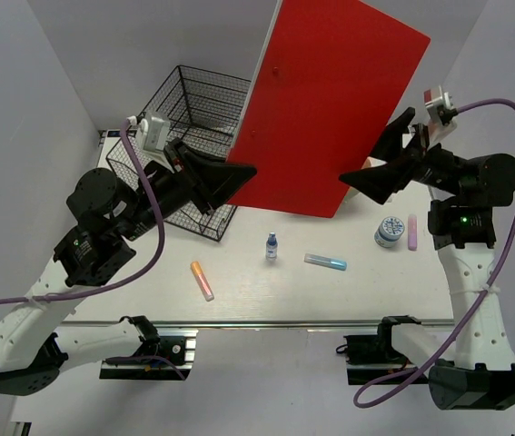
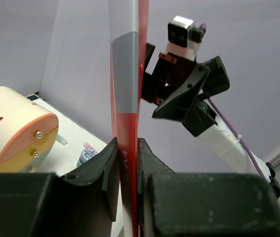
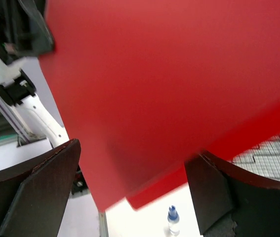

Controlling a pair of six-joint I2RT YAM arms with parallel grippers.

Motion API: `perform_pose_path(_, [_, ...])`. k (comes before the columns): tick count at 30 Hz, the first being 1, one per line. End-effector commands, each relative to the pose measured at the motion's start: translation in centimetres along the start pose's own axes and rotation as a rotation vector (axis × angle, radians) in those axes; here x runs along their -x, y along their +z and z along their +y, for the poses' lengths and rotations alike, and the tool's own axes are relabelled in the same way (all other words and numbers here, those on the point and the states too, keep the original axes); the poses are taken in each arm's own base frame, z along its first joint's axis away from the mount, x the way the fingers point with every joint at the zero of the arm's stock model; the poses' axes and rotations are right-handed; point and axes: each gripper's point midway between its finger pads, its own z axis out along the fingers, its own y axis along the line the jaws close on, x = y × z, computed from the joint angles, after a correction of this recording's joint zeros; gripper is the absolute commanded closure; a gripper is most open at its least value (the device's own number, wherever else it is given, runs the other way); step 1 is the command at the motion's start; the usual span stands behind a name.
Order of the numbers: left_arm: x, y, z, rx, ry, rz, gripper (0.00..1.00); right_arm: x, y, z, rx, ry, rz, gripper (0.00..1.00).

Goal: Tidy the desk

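Desk [image 1: 266, 295], black wire tray [image 1: 198, 95] far left, red folder [image 1: 330, 100] in left gripper [image 2: 128, 150]

The only writing I can make out is "A4", printed sideways on the thin edge of the red folder [image 2: 128, 165]. The labels on the small bottle [image 1: 272, 245] and the round tin [image 1: 388, 231] are too small to read.
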Motion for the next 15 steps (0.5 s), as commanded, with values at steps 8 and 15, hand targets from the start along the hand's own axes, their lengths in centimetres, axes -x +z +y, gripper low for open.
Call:
perform_pose_path(8, [5.1, -1.7, -2.6, -0.072, 0.011, -0.172, 1.00, 4.1, 0.5, 0.4, -0.055, 0.038, -0.045, 0.14])
perform_pose_path(15, [8.6, -4.3, 0.2, 0.143, -0.016, -0.310, 1.00, 7.7, 0.0, -2.6, -0.296, 0.061, -0.127, 0.14])
